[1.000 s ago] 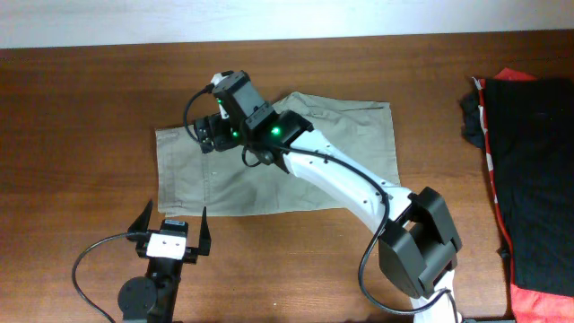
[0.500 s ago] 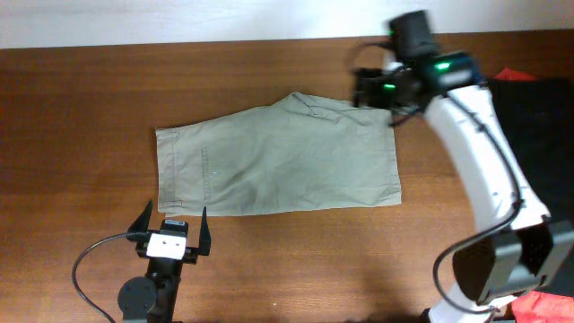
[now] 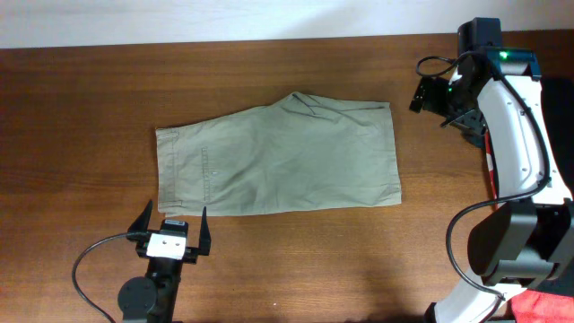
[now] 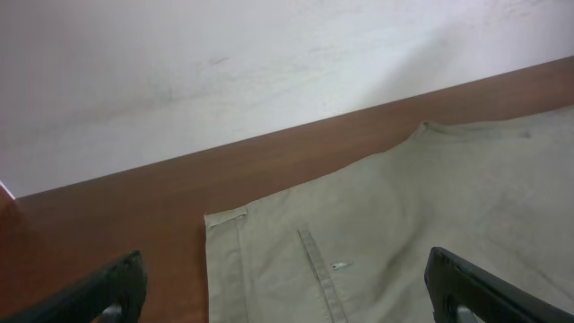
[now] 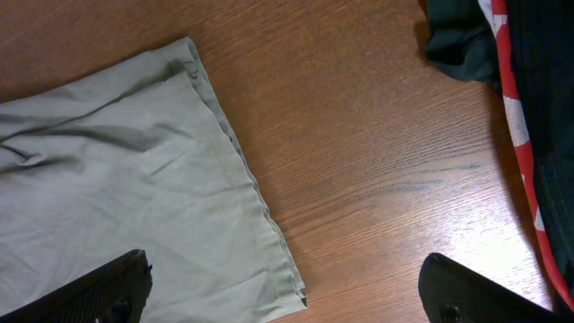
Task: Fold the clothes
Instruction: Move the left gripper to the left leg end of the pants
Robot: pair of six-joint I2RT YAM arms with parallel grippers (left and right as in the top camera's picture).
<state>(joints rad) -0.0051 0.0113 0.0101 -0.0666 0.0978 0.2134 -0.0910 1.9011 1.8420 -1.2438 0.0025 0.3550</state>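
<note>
The khaki shorts [image 3: 278,161] lie flat on the tabletop [image 3: 90,108], their long axis running left to right, with the waistband at the left end and the leg hems at the right. The left gripper [image 3: 173,224] sits just beside the near waistband corner, so it is the nearer of the two. Its jaws are spread wide and hold nothing, and the cloth lies straight ahead of it. The right gripper [image 3: 437,100] hangs over bare wood off the hem end, between the shorts and the black garment [image 3: 529,179] with the red cloth [image 3: 489,152] beneath it. It is also wide open and empty. A fold along the length would likely call for both ends to be taken.
</note>
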